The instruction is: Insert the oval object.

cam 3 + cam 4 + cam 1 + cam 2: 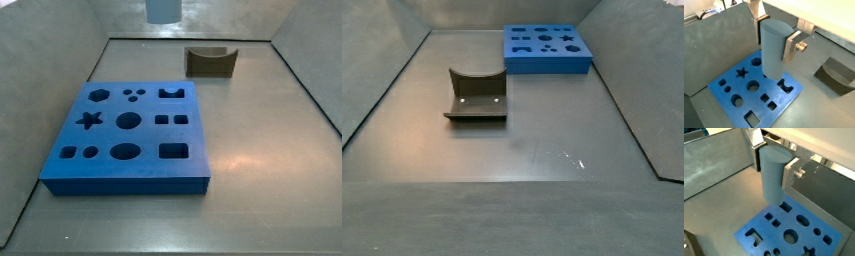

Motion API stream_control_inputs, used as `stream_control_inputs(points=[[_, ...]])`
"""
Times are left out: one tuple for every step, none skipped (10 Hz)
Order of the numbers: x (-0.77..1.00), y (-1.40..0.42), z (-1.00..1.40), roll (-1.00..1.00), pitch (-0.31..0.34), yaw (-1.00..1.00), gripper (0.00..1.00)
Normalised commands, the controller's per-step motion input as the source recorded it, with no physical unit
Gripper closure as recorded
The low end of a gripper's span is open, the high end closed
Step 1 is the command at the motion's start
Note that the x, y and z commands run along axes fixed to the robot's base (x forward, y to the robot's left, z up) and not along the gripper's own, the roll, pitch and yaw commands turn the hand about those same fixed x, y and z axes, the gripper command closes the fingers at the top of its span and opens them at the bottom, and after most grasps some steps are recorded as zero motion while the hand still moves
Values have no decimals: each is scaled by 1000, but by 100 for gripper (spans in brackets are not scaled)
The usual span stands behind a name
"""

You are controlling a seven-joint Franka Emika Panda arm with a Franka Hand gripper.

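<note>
Above blue board (754,92), tool (775,35) clamps oval object (774,47) upright; board holes all empty

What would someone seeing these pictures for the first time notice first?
Probably the oval object, a tall pale grey-blue peg held upright in the gripper above the blue board in both wrist views. Next, the blue board itself, bright against the grey floor and dotted with shaped holes. Last, the dark olive-brown block with a curved notch, standing alone, apart from the board.
</note>
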Motion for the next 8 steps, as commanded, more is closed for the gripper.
stream_control_inputs(points=[[-431,-320,-757,0,-223,43,100],[-400,-597,-1000,3,-53,-3,100],[-280,-886,-1000,91,-69,-3,100],[-220,-886,-1000,111,-100,-31,100],[-211,-871,-1000,144,-87,-134,100],[-206,-794,-960,189,-84,-206,100],[-140,-763,-866,244,-100,-269,100],[-151,-723,-826,260,-94,-257,100]])
